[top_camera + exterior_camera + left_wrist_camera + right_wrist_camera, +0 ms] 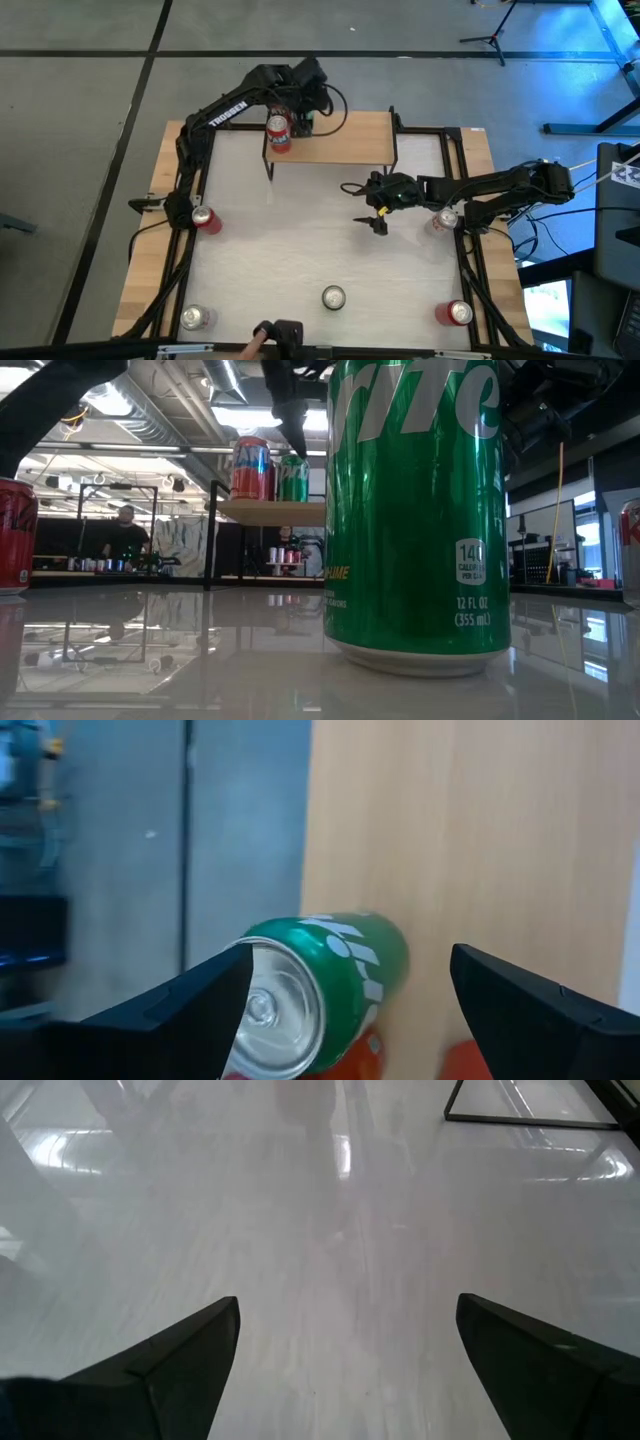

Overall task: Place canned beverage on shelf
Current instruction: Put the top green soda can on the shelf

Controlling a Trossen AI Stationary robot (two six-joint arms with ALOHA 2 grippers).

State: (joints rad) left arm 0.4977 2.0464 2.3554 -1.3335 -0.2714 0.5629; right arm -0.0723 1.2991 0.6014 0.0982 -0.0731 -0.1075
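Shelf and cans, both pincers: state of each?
Shelf: holds three cans at its left end.
Green can: upright on shelf, not gripped.
Red cans: upright on shelf.
Left pincer: open above green can.
Right pincer: open, empty, over table.

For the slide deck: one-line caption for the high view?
Left gripper open above a green can beside two red cans on the shelf; right gripper open over the table.

Left gripper (300, 118) reaches far forward, fingers spread; right gripper (374, 212) hangs mid-table, fingers spread.
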